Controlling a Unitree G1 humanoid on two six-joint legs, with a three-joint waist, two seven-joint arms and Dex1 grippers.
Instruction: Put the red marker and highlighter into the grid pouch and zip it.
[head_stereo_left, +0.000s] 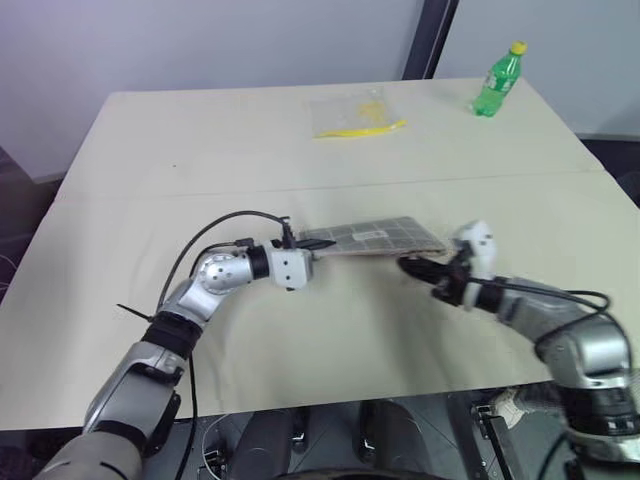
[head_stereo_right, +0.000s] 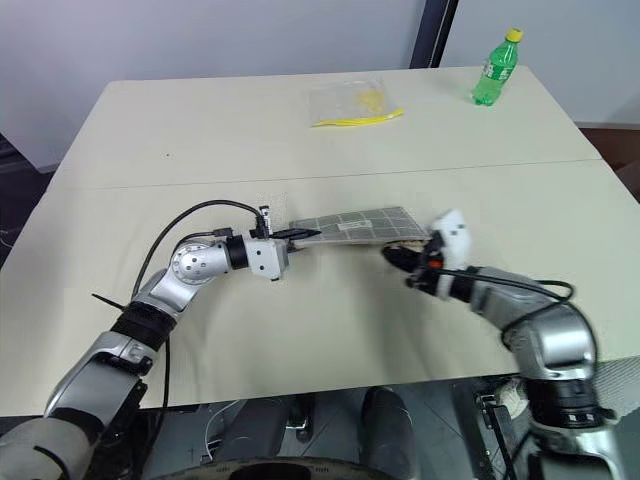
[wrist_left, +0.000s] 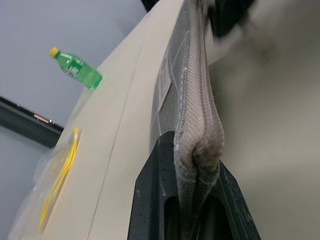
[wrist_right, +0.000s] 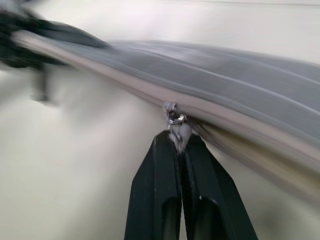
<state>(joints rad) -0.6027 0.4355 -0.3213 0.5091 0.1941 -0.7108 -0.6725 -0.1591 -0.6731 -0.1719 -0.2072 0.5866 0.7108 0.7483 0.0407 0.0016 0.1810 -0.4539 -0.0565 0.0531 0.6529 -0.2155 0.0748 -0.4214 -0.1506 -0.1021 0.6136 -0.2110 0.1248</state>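
Pale beige counter (head_stereo_left: 300, 130) runs back to a grey wall, with a green bottle (head_stereo_left: 497, 80) and a clear plastic bag (head_stereo_left: 358, 112) of yellow contents lying far from the work. Nearer the robot, the grid pouch (head_stereo_left: 375, 237) is held just above the counter, stretched between both arms. The left gripper (wrist_left: 192, 200) is clamped on one end of the pouch, fabric pinched between its black fingers, seemingly to anchor it. The right gripper (wrist_right: 181, 142) has its fingers together on the small metal zipper pull (wrist_right: 175, 120) along the pouch's edge, a hold suited to drawing the zip along while the other end is braced. Neither the red marker nor the highlighter lies loose; presumably both are inside.
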